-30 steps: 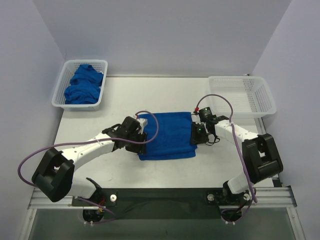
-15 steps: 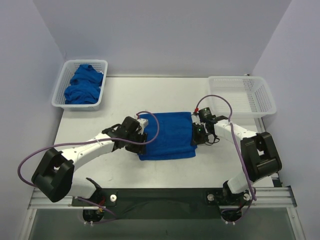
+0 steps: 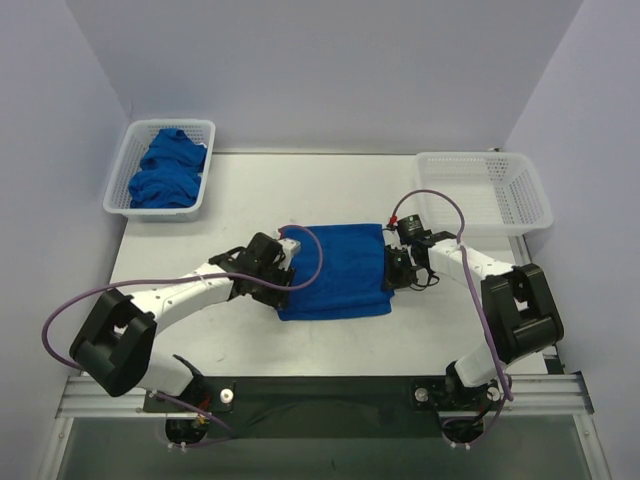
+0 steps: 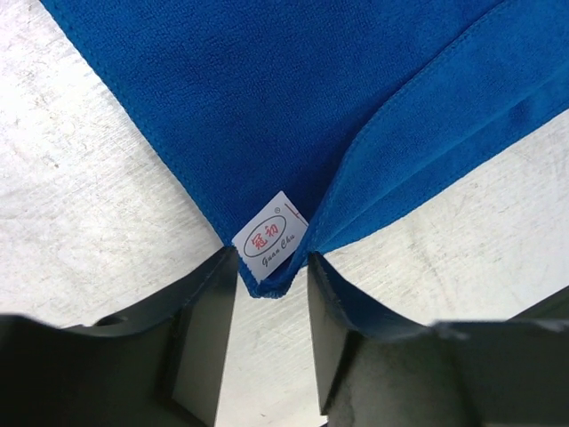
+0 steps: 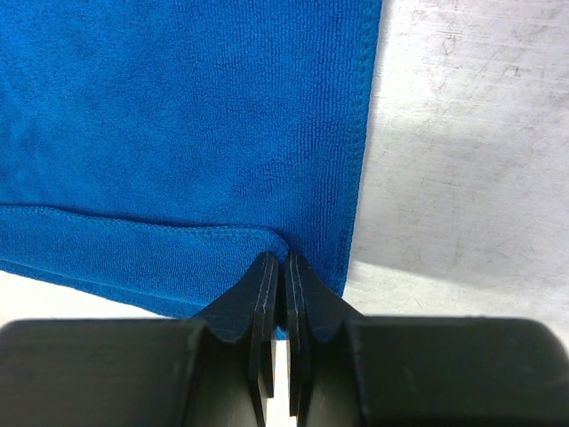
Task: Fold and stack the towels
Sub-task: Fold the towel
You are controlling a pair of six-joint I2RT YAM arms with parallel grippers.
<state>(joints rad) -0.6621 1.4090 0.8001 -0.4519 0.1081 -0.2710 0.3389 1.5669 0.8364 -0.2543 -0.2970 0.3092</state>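
Note:
A royal-blue towel [image 3: 335, 270] lies folded on the table's middle, its upper layer stopping short of the near edge. My left gripper [image 3: 284, 282] is at the towel's left near corner. In the left wrist view it [image 4: 271, 277] is open, and the corner with its white tag [image 4: 269, 242] pokes between the fingertips [image 4: 206, 329]. My right gripper [image 3: 389, 270] is at the towel's right edge. In the right wrist view it [image 5: 284, 263] is shut, pinching the rounded corner of the towel's [image 5: 178, 133] upper layer. More blue towels [image 3: 165, 170] are heaped in the left basket.
A white mesh basket [image 3: 113, 203] holding the heap stands at the back left. A second white mesh basket [image 3: 480, 195] stands at the back right with nothing in it. Purple cables loop off both arms. Walls close in on the left, right and back.
My right gripper has shut on the towel's right corner. The left arm has nudged slightly toward the towel, and its jaws have narrowed a little around the tagged corner.

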